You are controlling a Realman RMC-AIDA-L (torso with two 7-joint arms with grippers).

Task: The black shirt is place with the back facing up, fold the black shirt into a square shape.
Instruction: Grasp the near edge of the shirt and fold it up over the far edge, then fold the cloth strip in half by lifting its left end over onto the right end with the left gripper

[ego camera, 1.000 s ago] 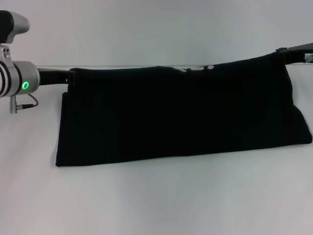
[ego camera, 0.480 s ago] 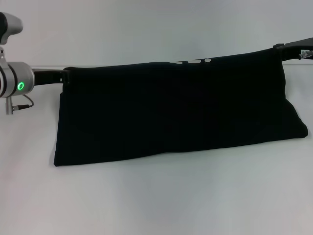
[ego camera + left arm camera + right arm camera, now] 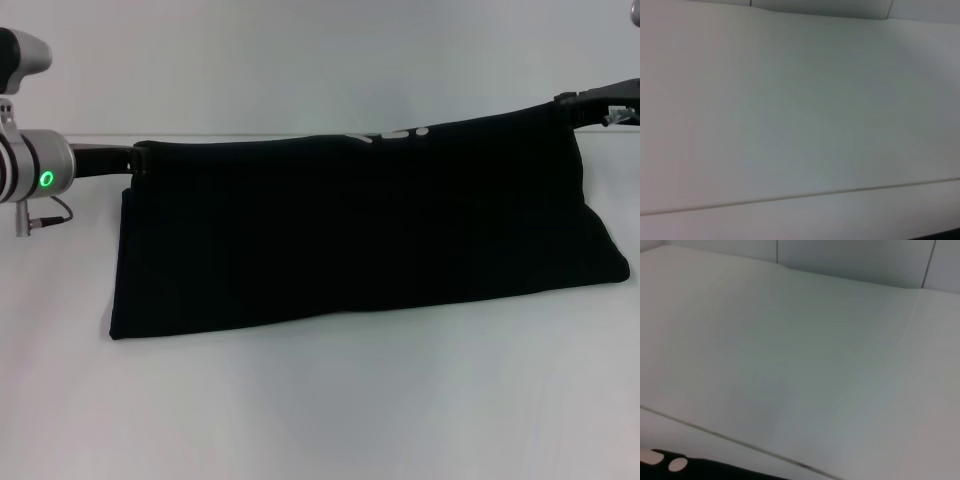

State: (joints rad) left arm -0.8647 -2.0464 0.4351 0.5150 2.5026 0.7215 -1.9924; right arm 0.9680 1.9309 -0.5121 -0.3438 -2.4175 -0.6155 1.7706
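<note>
1. A plain white table [image 3: 320,400] fills the head view, with a thin seam line running across it and more white table beyond.
2. At the left, the left arm reaches in sideways, its silver wrist showing a green ring light; the left gripper [image 3: 140,158] is clenched on the upper left corner of the black shirt [image 3: 360,235].
3. The black shirt hangs as a wide dark band stretched between the two arms, its top edge raised and rising toward the right, its lower edge resting on the table (a few white marks show at the top edge, right of the middle).
4. At the right, the right gripper [image 3: 572,103] is clamped on the shirt's upper right corner, higher than the left one.
5. The left wrist view shows white table and wall, plus a dark sliver at the lower right corner; the right wrist view shows table and wall too, plus a dark strip with white marks at its lower edge.
</note>
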